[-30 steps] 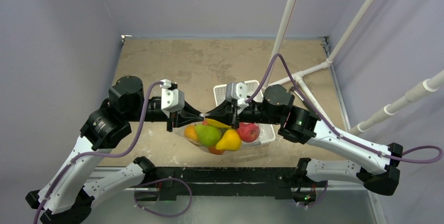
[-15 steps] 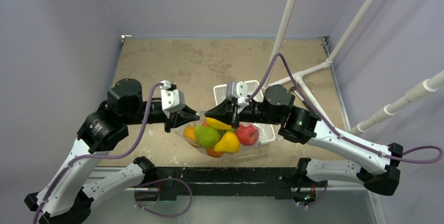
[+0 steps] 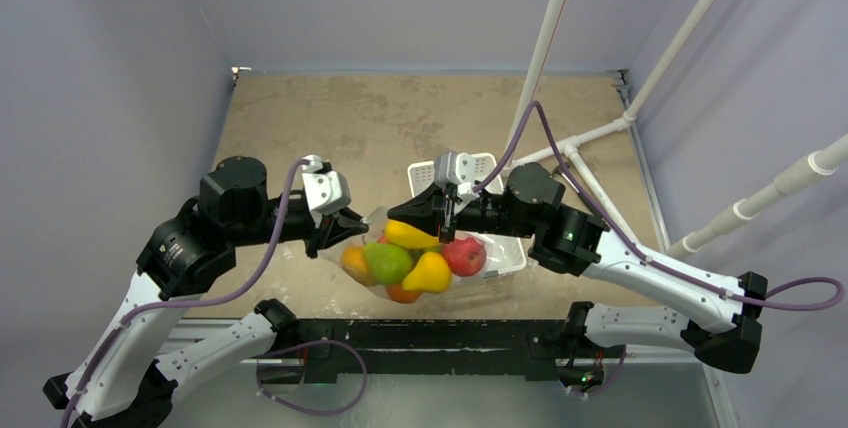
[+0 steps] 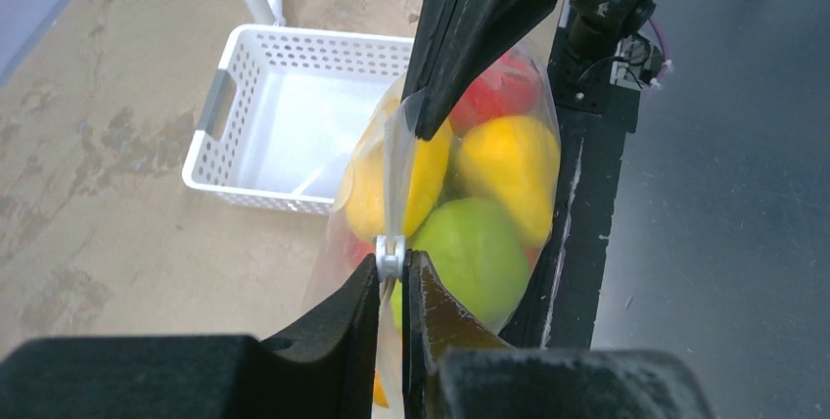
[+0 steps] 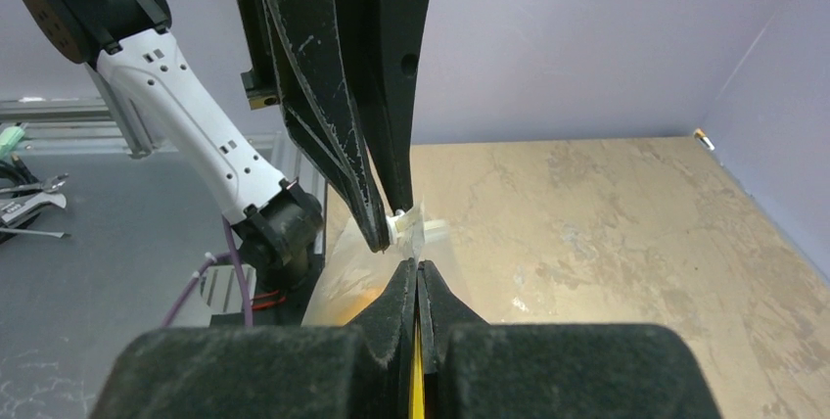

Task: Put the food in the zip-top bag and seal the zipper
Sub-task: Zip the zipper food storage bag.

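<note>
The clear zip-top bag [image 3: 372, 248] hangs off the table between my two grippers. It holds the food: yellow [image 3: 430, 273], green [image 3: 388, 261], red [image 3: 464, 254] and orange [image 3: 355, 263] toy fruits. My left gripper [image 3: 358, 232] is shut on the zipper's white slider [image 4: 391, 257]. My right gripper [image 3: 393, 216] is shut on the bag's top edge a short way along; its black fingers [image 4: 460, 47] show in the left wrist view. In the right wrist view my right gripper [image 5: 418, 267] pinches the clear edge, with the slider [image 5: 399, 225] just ahead.
A white perforated tray [image 3: 505, 260] lies on the tan table behind the bag, also in the left wrist view [image 4: 225, 106]. The black front rail [image 3: 420, 333] runs in front of the bag. White pipes [image 3: 600, 133] stand at the back right.
</note>
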You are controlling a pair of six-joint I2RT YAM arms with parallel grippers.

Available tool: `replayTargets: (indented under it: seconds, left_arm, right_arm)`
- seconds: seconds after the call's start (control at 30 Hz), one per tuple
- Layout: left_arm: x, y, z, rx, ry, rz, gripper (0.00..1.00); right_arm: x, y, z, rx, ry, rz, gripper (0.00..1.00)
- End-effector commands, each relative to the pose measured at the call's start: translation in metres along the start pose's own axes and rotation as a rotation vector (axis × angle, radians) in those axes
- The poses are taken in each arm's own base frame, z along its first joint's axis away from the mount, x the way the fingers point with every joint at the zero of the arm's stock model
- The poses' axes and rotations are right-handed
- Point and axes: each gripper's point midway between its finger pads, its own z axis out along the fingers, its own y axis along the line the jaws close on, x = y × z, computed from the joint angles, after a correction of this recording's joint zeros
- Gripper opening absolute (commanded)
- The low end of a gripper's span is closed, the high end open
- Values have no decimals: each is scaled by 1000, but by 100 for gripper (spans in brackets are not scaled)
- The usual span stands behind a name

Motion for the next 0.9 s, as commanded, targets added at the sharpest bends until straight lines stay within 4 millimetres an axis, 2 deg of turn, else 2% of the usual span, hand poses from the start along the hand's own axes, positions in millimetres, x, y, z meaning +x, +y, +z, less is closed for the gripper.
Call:
replayTargets:
  seconds: [0.0, 0.17, 0.33, 0.37, 0.47, 0.57, 0.67, 0.87]
  left_arm:
    - [20, 5, -12, -84, 94, -83, 0]
    - [24, 10, -18, -134, 121, -123, 0]
    - [13, 9, -18, -122, 94, -110, 0]
    - [12, 9, -18, -118, 96, -108, 0]
    - [12, 8, -17, -103, 116, -107, 0]
    - [15, 8, -16, -100, 134, -111, 0]
    - [15, 9, -14, -96, 139, -115, 0]
    - [11, 6, -7, -54, 126, -109, 0]
  right_arm:
    - [-54, -11, -4, 63, -184, -45, 0]
    - [-47, -12, -1, 62, -160, -36, 0]
    - [-39, -3, 0, 12, -125, -32, 0]
    - [-36, -2, 1, -1, -113, -35, 2]
    - [-24, 5, 3, -46, -71, -56, 22]
    - [-11, 9, 7, -91, -24, -88, 36]
    - [-5, 9, 9, -105, 5, -126, 43]
    - [-6, 16, 5, -162, 6, -204, 53]
